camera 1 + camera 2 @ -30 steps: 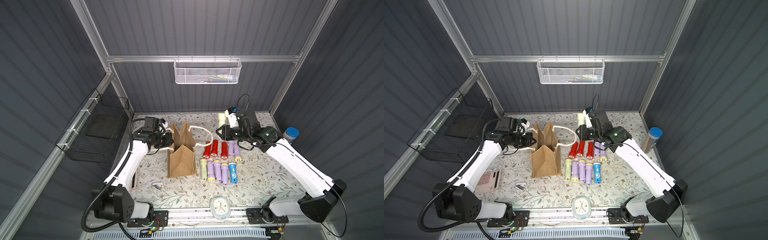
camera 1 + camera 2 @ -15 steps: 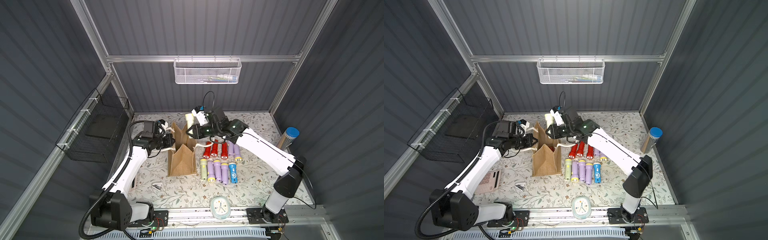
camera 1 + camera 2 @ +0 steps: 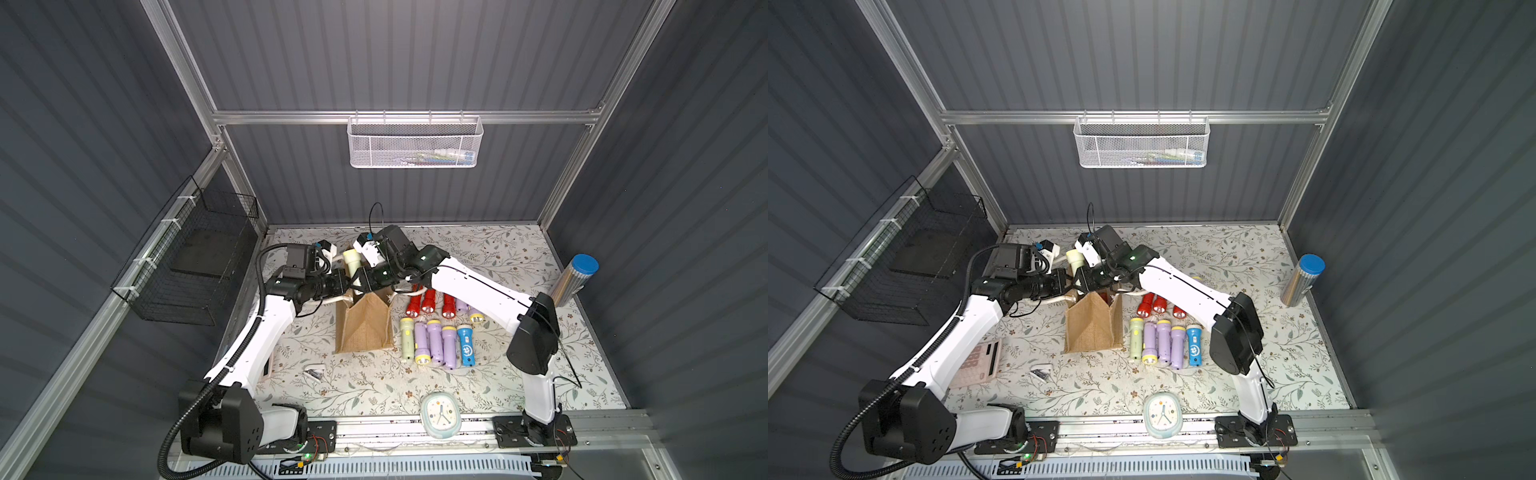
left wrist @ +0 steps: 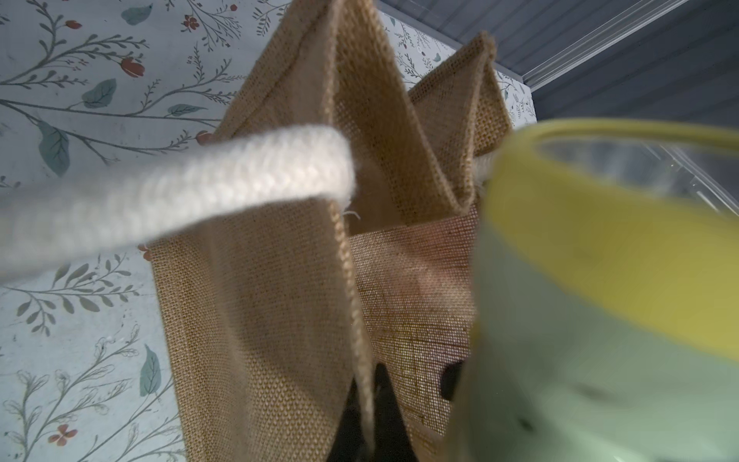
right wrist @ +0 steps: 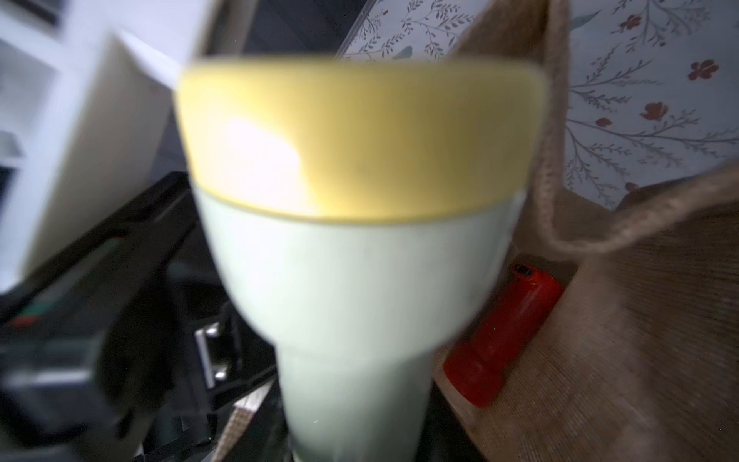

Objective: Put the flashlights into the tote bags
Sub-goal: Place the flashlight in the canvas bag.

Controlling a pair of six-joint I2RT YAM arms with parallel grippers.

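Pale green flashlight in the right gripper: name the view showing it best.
The right wrist view: the pale green flashlight fills the frame, yellow head and body, though blurred. The left wrist view catches only its head and some body at the edge. In both top views it is a small pale cylinder by the tote bag.

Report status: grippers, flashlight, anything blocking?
Left gripper shut on bag rim. Right gripper holds green flashlight by bag mouth. Red flashlight inside. Rope handle lies outside mouth.

Close-up, blurred: pale green flashlight [image 5: 352, 280] w/ yellow head fills most of view. Tan burlap tote bag [image 5: 620, 340] just beside it, mouth open; red flashlight [image 5: 504, 332] lying inside. Floral worktop [image 5: 640, 100] beyond bag rim.
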